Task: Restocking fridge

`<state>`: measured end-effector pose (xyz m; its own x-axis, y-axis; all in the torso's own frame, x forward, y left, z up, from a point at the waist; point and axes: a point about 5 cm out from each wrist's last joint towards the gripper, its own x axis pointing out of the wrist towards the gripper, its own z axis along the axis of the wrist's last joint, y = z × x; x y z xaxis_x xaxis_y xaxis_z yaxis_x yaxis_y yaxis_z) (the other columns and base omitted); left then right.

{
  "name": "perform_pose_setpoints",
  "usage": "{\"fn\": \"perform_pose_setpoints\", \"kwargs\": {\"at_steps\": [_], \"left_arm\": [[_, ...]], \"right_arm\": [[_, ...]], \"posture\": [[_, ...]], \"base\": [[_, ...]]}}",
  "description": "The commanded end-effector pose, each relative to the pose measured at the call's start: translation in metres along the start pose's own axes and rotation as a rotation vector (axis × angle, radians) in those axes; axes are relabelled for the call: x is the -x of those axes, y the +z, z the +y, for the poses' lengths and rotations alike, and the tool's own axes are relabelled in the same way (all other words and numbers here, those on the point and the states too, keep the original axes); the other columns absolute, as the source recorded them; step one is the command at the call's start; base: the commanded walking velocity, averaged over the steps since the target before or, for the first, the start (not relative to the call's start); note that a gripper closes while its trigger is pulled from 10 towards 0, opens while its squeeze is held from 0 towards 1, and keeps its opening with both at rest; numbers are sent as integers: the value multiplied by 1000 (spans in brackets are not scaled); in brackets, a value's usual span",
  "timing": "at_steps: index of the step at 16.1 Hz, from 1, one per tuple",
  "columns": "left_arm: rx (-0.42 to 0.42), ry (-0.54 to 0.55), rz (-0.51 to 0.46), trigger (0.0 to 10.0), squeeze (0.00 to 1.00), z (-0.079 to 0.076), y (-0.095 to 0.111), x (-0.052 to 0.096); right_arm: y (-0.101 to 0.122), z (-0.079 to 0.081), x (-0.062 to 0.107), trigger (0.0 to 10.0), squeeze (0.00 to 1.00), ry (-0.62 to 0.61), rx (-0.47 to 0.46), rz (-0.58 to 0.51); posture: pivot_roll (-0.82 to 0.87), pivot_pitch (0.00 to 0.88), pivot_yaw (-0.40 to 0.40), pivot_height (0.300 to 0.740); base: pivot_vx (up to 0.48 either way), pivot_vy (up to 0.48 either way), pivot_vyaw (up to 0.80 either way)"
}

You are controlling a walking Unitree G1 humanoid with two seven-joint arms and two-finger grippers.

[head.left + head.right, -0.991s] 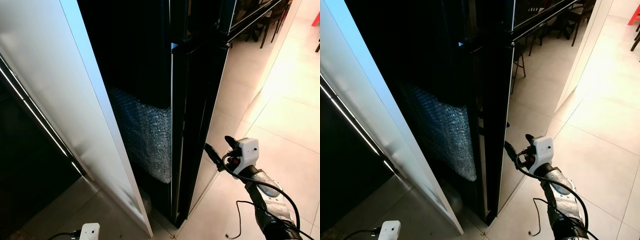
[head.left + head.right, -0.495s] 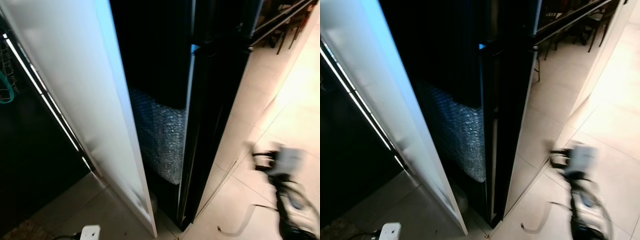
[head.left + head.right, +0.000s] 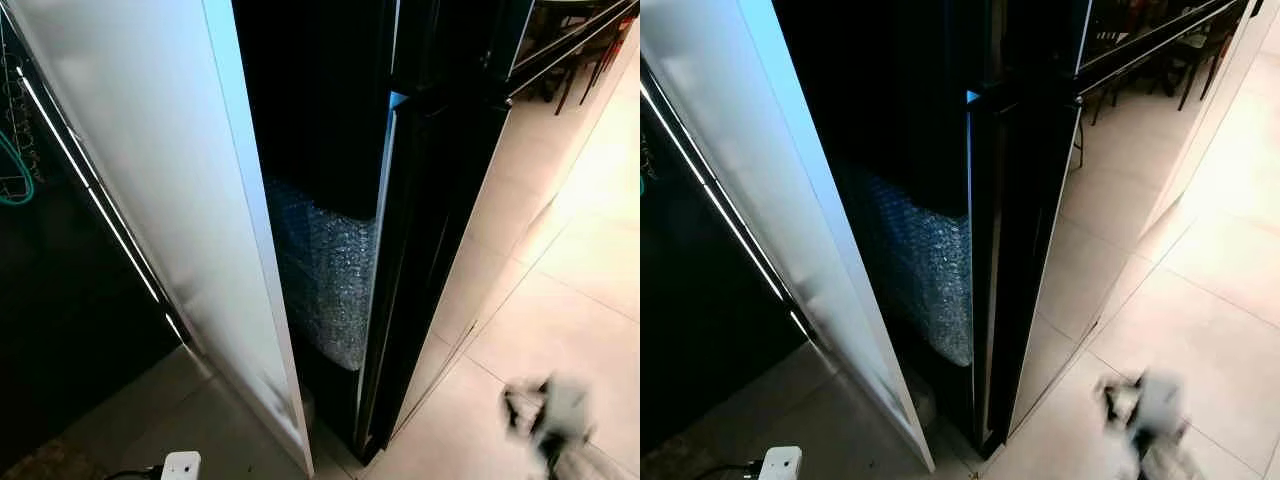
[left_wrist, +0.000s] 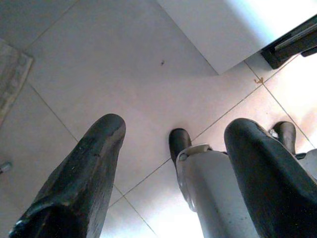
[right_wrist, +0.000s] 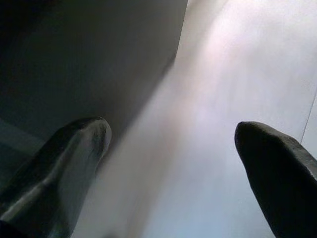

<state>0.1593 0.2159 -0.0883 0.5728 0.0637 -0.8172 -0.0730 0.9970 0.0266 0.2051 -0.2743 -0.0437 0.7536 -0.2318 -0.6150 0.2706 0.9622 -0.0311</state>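
Pale floor tiles (image 3: pixel 570 300) ran across the lower right of the head views, and low on them, near the bottom right corner, the right end effector (image 3: pixel 1143 405) showed as a blur beside the fridge. Its wrist view showed its two black fingers (image 5: pixel 59 163) spread wide with nothing between them, pointed along a dark panel and the bright floor; it carried no goods, probably because the door had to be dealt with first. At the bottom left edge a white corner marked the left arm, hanging idle; the left end effector (image 4: pixel 168 168) also had its fingers well apart and empty, over the tiles and the robot's own foot (image 4: pixel 179 144). Farther in, a white panel (image 3: pixel 170 200) slanted across the left half of the frame. Beyond it stood the black fridge (image 3: pixel 440 220), its lower door (image 3: pixel 1000 270) shut, and a bubble-wrapped bundle (image 3: pixel 325 270) showed in the dark gap between the panel and the fridge's side. At the upper right, chairs (image 3: pixel 1160 45) stood on the far floor.
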Motion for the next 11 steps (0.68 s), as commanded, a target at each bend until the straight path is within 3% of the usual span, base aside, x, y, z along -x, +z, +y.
{"fn": "perform_pose_setpoints", "kwargs": {"at_steps": [1,2,4,6,8,11], "left_arm": [[-16,2,21,10000,0,2,-4,1],[-18,2,21,10000,0,3,-4,1],[-4,9,17,10000,0,5,-3,1],[21,15,18,10000,0,7,-4,2],[7,11,21,10000,0,8,-4,2],[4,13,18,10000,0,9,-3,2]], "right_arm": [[-11,1,2,10000,0,-3,17,62],[-38,8,10,10000,0,23,78,178],[-59,19,16,10000,0,49,98,267],[-68,31,20,10000,0,76,94,288],[-78,40,24,10000,0,103,131,324],[-85,40,27,10000,0,105,125,352]], "posture": [[-145,0,35,740],[-136,0,38,740],[-131,0,44,740],[-137,0,58,740],[-137,0,60,740],[-123,0,62,740]], "base": [[0,0,0],[0,0,0],[0,0,0],[0,0,0],[0,0,781],[0,0,800]]}}
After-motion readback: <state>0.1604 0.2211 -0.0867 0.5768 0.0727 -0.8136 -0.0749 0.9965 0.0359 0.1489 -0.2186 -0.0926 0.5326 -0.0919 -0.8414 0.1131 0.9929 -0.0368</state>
